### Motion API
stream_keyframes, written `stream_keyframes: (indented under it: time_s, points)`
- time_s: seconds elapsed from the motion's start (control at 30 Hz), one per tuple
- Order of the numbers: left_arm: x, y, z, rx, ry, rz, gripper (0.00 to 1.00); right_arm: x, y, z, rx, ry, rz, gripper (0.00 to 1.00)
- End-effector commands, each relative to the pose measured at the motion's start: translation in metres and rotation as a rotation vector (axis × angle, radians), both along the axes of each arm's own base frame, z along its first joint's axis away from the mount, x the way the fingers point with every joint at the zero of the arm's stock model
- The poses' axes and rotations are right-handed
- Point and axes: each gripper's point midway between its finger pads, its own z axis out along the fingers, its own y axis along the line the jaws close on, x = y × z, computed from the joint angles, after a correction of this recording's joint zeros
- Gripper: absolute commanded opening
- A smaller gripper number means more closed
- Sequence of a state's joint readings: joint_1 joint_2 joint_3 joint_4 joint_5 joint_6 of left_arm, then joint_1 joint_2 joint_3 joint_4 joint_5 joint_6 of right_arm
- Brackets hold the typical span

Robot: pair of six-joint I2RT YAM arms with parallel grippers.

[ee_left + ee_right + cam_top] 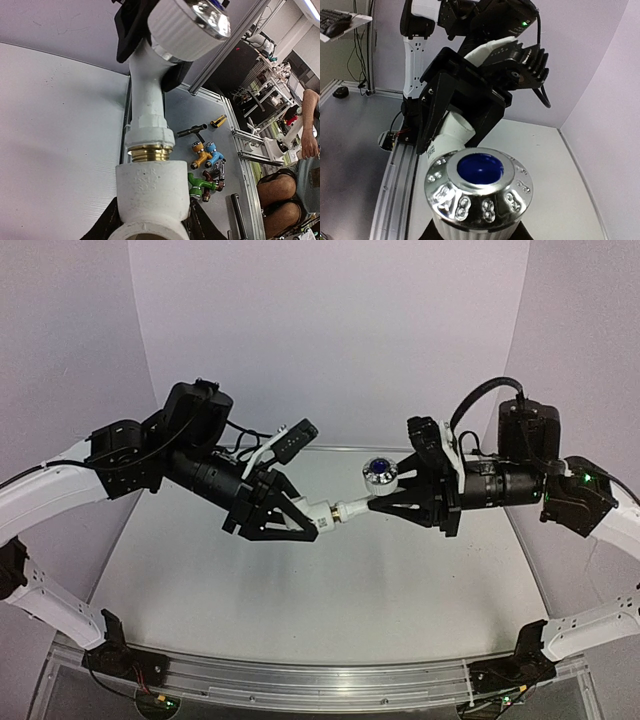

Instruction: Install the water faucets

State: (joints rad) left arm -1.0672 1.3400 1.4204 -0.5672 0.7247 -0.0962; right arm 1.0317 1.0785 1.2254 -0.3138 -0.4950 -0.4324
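**A:** How far along is this?

**B:** About midway, I'd judge. The assembly hangs in the air above the middle of the pale, matte surface point(330, 600), bridged between the two arms. The left gripper point(308, 520) is clamped on the fitting point(152, 192). The right gripper point(385, 502) is closed around the tap point(352, 508) just under its knob point(479, 192).

**A:** So they're joined?

**B:** Started, but probably not seated. The tap's threaded end sits in the fitting's mouth, yet a band of brass thread point(150, 153) shows between collar and fitting. More turns look to be needed.

**A:** What are the parts like?

**B:** The tap is smooth white plastic, a tube-like body that widens into a stepped collar. The fitting is a short white cylinder with thick walls, faint raised lettering on its side and a hollow near end. The knob is round, with a ribbed white skirt under a shiny chrome-like cap. That cap has a dimpled rim and a blue disc point(480, 169) at its centre. The brass thread is bright metal with fine, close ridges.
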Motion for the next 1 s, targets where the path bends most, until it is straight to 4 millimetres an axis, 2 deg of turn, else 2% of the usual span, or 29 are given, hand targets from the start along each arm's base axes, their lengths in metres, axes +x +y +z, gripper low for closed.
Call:
stream_keyframes:
  time_s: [0.0, 0.17, 0.27, 0.33, 0.47, 0.67, 0.73, 0.8, 0.87, 0.97]
  points:
    - [0.004, 0.01, 0.03, -0.081, -0.137, 0.039, 0.0, 0.0, 0.007, 0.043, 0.145, 0.229, -0.019, 0.18]
    - [0.028, 0.017, 0.025, -0.058, -0.297, 0.159, 0.0, 0.005, 0.014, 0.035, 0.14, 0.396, -0.037, 0.0]
    - [0.049, 0.021, 0.021, -0.057, -0.418, 0.252, 0.0, 0.023, 0.014, 0.029, 0.147, 0.502, -0.099, 0.0]
    - [0.062, 0.023, 0.018, -0.052, -0.5, 0.313, 0.0, 0.044, 0.013, 0.027, 0.161, 0.594, -0.151, 0.0]
    - [0.077, 0.028, 0.02, -0.063, -0.647, 0.383, 0.0, 0.07, 0.011, 0.021, 0.172, 0.758, -0.18, 0.0]
    - [0.092, 0.033, 0.011, -0.001, -0.845, 0.458, 0.0, 0.06, 0.02, 0.004, 0.127, 0.88, -0.093, 0.03]
    - [0.095, 0.034, 0.006, 0.035, -0.933, 0.485, 0.0, 0.059, 0.02, 0.001, 0.124, 0.895, -0.09, 0.16]
    - [0.096, 0.036, 0.005, 0.054, -0.952, 0.501, 0.0, 0.061, 0.019, 0.005, 0.127, 0.885, -0.082, 0.35]
    - [0.094, 0.038, 0.009, 0.054, -0.922, 0.511, 0.0, 0.064, 0.017, 0.012, 0.137, 0.847, -0.081, 0.58]
    - [0.087, 0.043, 0.014, 0.051, -0.837, 0.504, 0.0, 0.068, 0.009, 0.027, 0.144, 0.701, -0.101, 0.89]
